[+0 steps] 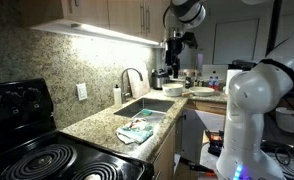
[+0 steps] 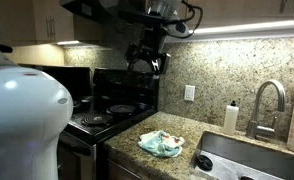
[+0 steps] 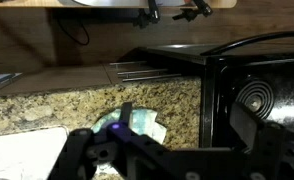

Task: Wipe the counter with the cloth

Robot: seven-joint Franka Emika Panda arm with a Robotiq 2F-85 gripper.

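On the granite desk (image 2: pixel 202 132), between the black stove (image 2: pixel 105 115) and the sink (image 2: pixel 249 160), a crumpled pale-green cloth (image 2: pixel 162 143) lies near the front edge. The hand (image 2: pixel 147 62) hangs high above the desk, well clear of the cloth, its fingers spread apart with nothing between them. In the wrist view the cloth (image 3: pixel 139 122) lies on the speckled stone just beside the stove.

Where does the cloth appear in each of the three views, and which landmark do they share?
Exterior view: the cloth lies low, near centre.
Exterior view: the cloth lies low, near centre.
Wrist view: the cloth lies low, at centre.
Shared landmark: the stove beside it.
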